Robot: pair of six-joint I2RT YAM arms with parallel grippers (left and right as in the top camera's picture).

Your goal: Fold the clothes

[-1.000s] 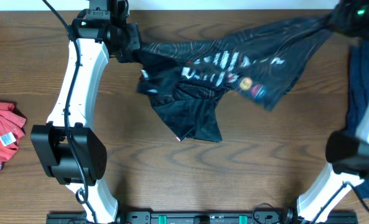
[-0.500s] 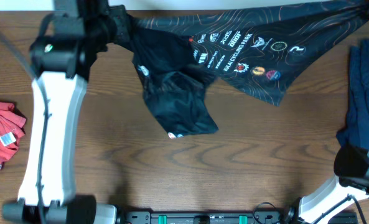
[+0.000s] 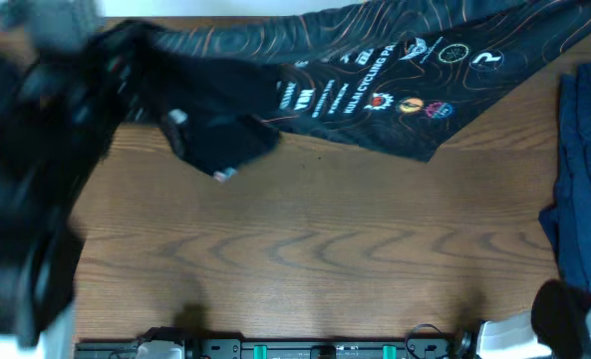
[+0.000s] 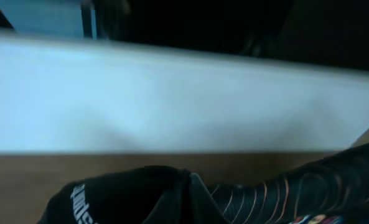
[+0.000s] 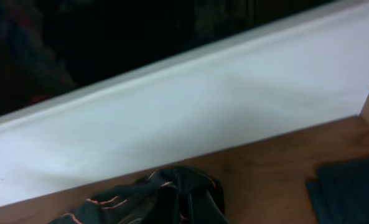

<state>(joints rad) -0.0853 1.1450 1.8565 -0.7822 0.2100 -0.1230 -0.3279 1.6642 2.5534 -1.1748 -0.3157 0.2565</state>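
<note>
The black cycling jersey [image 3: 375, 90], with orange contour lines and white-and-red logos, hangs stretched across the far side of the table, a loose black flap [image 3: 220, 140] drooping at its left. My left gripper [image 3: 116, 60] is a dark blur at the jersey's left end. In the left wrist view the bunched jersey [image 4: 128, 196] is pinched at the shut fingertips, and the fingers show. My right gripper is out of the overhead view past the top right corner. In the right wrist view a bunched end of the jersey [image 5: 178, 193] sits at the jaws.
A dark blue garment [image 3: 586, 179] lies at the table's right edge and shows in the right wrist view [image 5: 352, 186]. My left arm [image 3: 26, 199], blurred and close to the camera, covers the table's left side. A white wall [image 4: 172, 93] runs behind the table.
The jersey has been pulled up and leftward, and is now stretched wider. My left arm has swung left and toward the camera, now covering the red shirt seen earlier at the left.
</note>
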